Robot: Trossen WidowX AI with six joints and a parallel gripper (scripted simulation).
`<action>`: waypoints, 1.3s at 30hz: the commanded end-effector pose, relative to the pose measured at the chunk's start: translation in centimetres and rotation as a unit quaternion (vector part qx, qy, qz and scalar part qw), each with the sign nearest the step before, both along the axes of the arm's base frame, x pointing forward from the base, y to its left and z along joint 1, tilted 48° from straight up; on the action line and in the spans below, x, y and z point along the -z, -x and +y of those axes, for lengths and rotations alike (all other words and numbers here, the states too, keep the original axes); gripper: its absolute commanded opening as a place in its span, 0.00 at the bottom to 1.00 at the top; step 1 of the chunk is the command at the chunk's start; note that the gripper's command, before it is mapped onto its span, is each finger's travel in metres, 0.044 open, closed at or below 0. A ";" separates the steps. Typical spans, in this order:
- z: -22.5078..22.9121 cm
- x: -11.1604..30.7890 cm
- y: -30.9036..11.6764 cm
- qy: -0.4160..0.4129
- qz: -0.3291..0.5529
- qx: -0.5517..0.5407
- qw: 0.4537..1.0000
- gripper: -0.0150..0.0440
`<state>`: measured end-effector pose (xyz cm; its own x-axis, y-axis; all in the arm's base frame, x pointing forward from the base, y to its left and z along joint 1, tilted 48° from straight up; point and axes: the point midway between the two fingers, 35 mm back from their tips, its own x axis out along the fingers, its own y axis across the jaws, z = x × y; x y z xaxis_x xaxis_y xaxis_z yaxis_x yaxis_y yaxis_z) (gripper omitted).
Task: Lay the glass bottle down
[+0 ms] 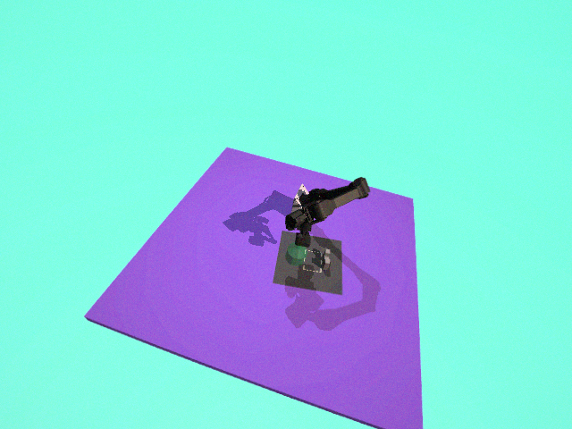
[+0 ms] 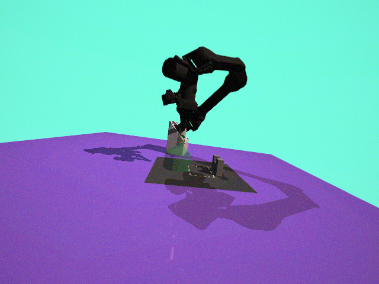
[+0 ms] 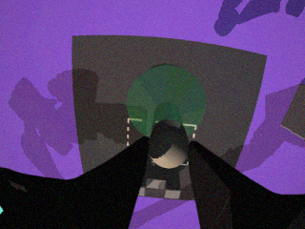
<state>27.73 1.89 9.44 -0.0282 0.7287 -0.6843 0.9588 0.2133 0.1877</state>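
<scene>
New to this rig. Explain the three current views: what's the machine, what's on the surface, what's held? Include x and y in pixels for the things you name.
The machine is a black jointed robot arm (image 1: 339,196) (image 2: 234,65), ending in a two-fingered pincer (image 3: 168,144).

The top view looks down from high up; the exterior view looks from the side, low down; the wrist view looks down past the pincer's own fingers.

On a purple slab (image 1: 194,277) (image 2: 92,244) (image 3: 29,29) lies a dark grey square mat (image 1: 281,274) (image 2: 232,184) (image 3: 110,52). It carries a white dashed outline (image 1: 312,270) (image 2: 201,176) (image 3: 128,135) and, beside that, a grey U-shaped rest (image 1: 327,264) (image 2: 219,167).

Held: a green, see-through glass bottle (image 1: 295,255) (image 2: 177,163) (image 3: 167,86), upright, its pale top between the fingers. The job is to lay it down, neck in the rest.
</scene>
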 end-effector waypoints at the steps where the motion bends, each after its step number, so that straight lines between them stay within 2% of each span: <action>1: 0.4 -0.8 0.2 -0.003 0.001 0.001 1.000 0.43; 39: 2.8 -4.0 1.2 0.028 -0.004 -0.004 1.000 0.43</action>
<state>26.73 4.10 12.82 -0.0278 0.6825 -0.7303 0.9553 0.2331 0.1816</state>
